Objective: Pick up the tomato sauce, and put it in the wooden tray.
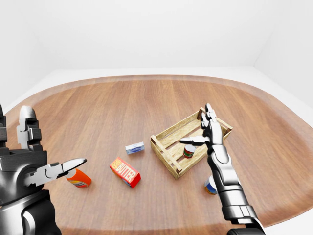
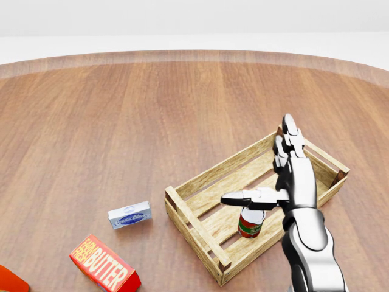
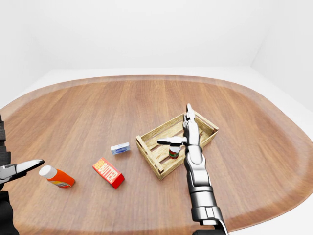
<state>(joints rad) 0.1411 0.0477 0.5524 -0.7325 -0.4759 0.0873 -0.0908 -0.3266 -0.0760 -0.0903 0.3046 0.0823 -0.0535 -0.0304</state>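
The tomato sauce can [image 2: 251, 222], red and green labelled, stands upright on the slats of the wooden tray [image 2: 193, 230], near the tray's lower side in the head view. My right hand [image 2: 258, 166] hovers just above the can, open, with its fingers stretched up and its thumb pointing left over the can's top. Nothing is held in it. My left hand [image 1: 49, 145] shows at the far left of the left-eye view, open and empty, far from the tray.
A red butter box [image 2: 103, 264] and a small blue-white box [image 2: 129, 215] lie left of the tray. An orange bottle [image 1: 78, 179] lies near my left hand. Another can [image 1: 211, 186] stands on the table partly behind my right forearm.
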